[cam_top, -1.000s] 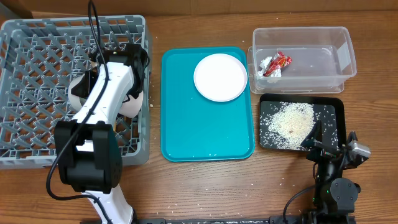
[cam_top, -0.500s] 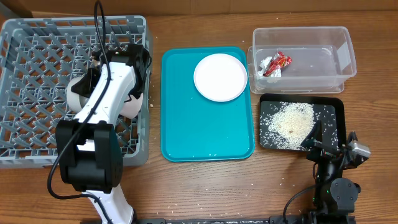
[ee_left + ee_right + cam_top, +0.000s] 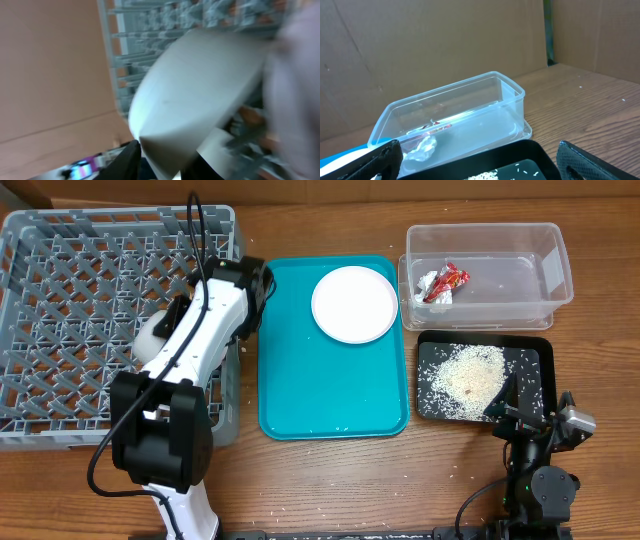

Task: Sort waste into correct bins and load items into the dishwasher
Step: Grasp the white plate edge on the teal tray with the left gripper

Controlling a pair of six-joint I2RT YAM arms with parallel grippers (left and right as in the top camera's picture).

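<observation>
A white bowl (image 3: 148, 340) hangs over the right part of the grey dish rack (image 3: 60, 280), mostly hidden under my left arm. In the blurred left wrist view the bowl (image 3: 200, 95) fills the frame and its rim sits between my left gripper's (image 3: 160, 152) dark fingers, which are opening. A white plate (image 3: 354, 304) lies on the teal tray (image 3: 330, 390). My right gripper (image 3: 477, 162) is open and empty, at the front right corner of the black tray (image 3: 535, 360), which holds rice (image 3: 465, 375).
A clear plastic bin (image 3: 555, 270) at the back right holds crumpled wrappers (image 3: 443, 282); it also shows in the right wrist view (image 3: 510, 95) behind the black tray (image 3: 530, 150). A few rice grains lie scattered on the wooden table and the teal tray.
My left arm has swung to the right, towards the rack's right edge and the teal tray, and the white bowl has shifted right with it. The right arm has not moved.
</observation>
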